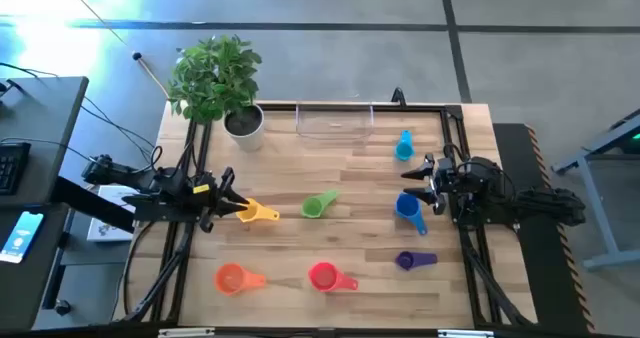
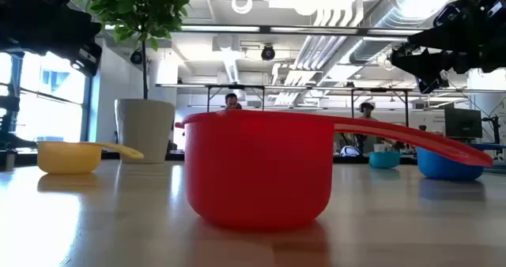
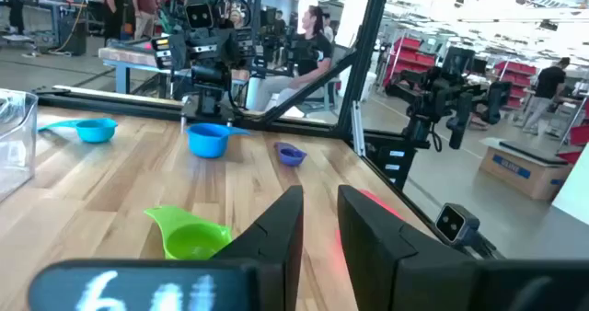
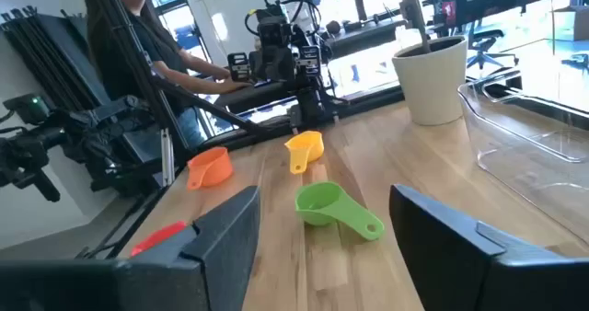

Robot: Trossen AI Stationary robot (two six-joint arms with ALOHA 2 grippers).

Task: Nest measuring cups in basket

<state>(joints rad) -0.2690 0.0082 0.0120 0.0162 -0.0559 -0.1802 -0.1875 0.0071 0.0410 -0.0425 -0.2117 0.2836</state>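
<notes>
Seven measuring cups rest on their bases on the wooden table, apart from one another: yellow (image 1: 258, 213), green (image 1: 320, 205), orange (image 1: 235, 278), red (image 1: 328, 276), blue (image 1: 408, 206), light blue (image 1: 403, 146), purple (image 1: 415, 261). The clear basket (image 1: 335, 123) stands by the far edge with nothing in it. My left gripper (image 1: 226, 195) hovers just left of the yellow cup, fingers a little apart (image 3: 320, 221). My right gripper (image 1: 420, 183) hangs over the blue cup, about half open (image 4: 322, 221). Neither touches a cup.
A white pot (image 1: 243, 123) with a leafy plant stands left of the basket at the far edge. Black frame rails run along the table's left and right sides. Bare wood lies between the cups in the middle. People sit at desks in the room beyond.
</notes>
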